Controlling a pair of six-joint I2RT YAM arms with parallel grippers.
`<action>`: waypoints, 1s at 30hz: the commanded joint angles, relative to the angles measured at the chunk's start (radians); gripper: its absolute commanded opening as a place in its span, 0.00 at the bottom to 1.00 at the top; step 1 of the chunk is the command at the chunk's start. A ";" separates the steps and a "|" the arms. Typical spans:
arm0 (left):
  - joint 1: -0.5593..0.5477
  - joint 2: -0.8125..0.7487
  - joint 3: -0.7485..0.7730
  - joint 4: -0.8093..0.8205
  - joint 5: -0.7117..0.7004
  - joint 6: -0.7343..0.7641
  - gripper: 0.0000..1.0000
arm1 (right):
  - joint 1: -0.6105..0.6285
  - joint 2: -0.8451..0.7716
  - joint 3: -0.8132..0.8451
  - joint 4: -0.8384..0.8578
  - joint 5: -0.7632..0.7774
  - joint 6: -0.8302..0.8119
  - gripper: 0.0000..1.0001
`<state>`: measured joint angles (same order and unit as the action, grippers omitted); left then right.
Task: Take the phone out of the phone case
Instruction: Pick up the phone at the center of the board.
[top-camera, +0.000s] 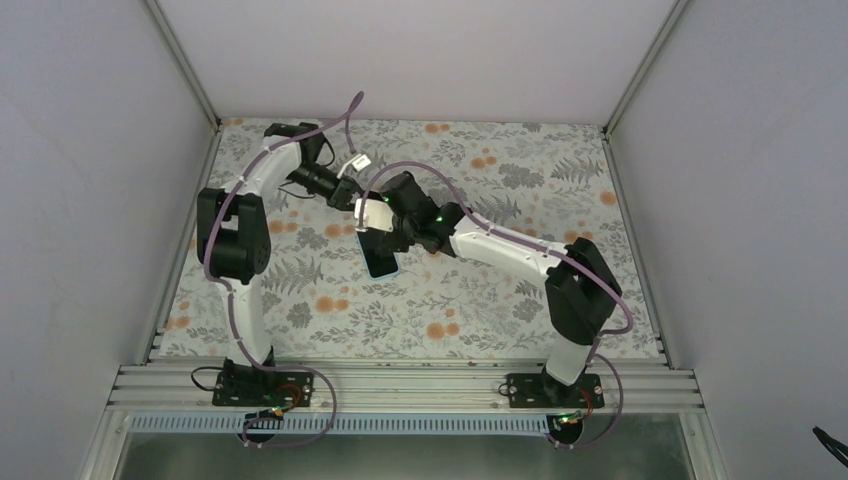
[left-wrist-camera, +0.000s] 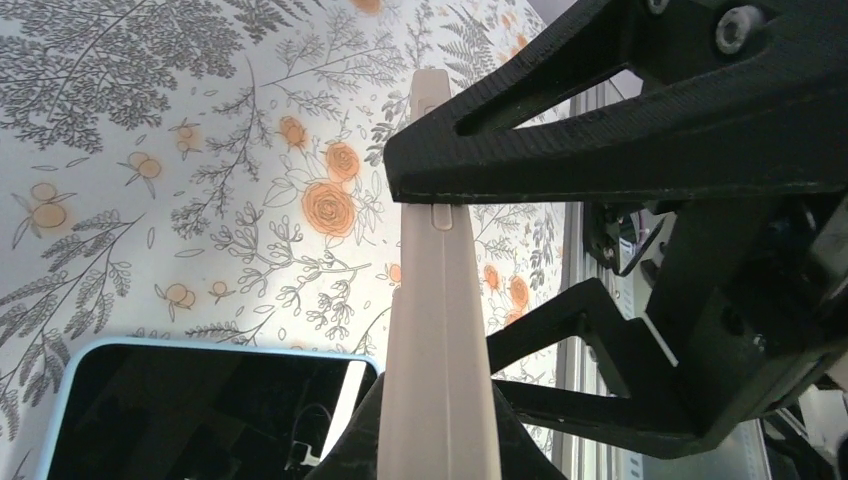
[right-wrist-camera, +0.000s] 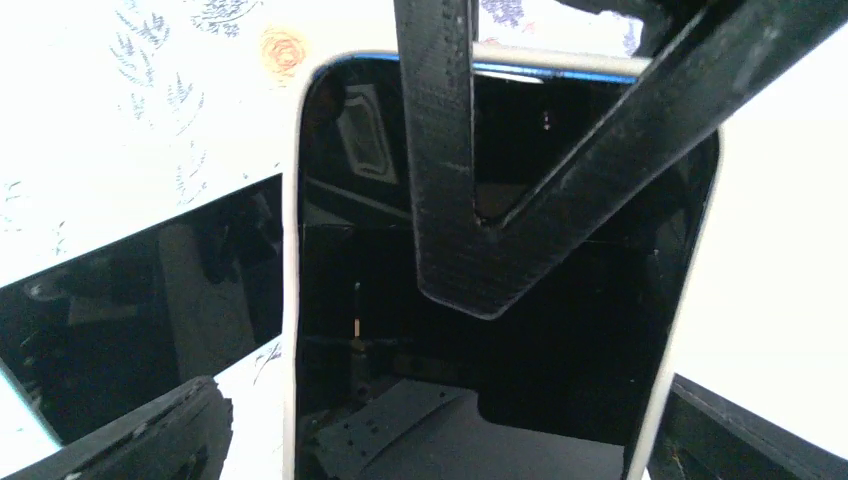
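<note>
Holding up the phone in its case (left-wrist-camera: 432, 330) is judged to be the step in hand. The phone is seen inside the case, with another phone apparently lying screen-up on the tabletop (top-camera: 520, 300) just beside the case's lower end. The case is held on edge above the tabletop by the left tool (left-wrist-camera: 445, 262), which appears clenched on one of the case's walls. One finger (right-wrist-camera: 440, 180) is laid against the dark screen of the phone in the case, and the other is set behind the case. The right tool (top-camera: 398, 228) is released: its fingers are spread to either side of the case, and bare tabletop is visible between one of them and the case's rim. For a clean finish, a firm grip on the case should be maintained, and the case should be carried away from the other phone rather than across it, so that the screen is not struck. The right tool should be drawn back from the case before the case is swung. The task is judged not yet complete.
</note>
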<state>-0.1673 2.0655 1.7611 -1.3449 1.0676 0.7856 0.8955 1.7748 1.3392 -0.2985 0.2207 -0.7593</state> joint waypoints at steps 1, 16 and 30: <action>-0.013 -0.052 0.003 -0.013 0.041 0.056 0.02 | -0.003 -0.026 0.048 -0.240 -0.105 -0.005 1.00; -0.052 -0.392 -0.197 0.118 -0.160 0.110 0.02 | -0.299 -0.352 -0.077 -0.449 -0.589 0.013 0.98; -0.134 -0.508 -0.276 0.191 -0.217 0.055 0.02 | -0.403 -0.365 -0.106 -0.362 -0.707 0.132 0.94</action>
<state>-0.2935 1.5749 1.5005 -1.1950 0.8185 0.8516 0.5014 1.4269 1.2476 -0.7055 -0.4477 -0.6773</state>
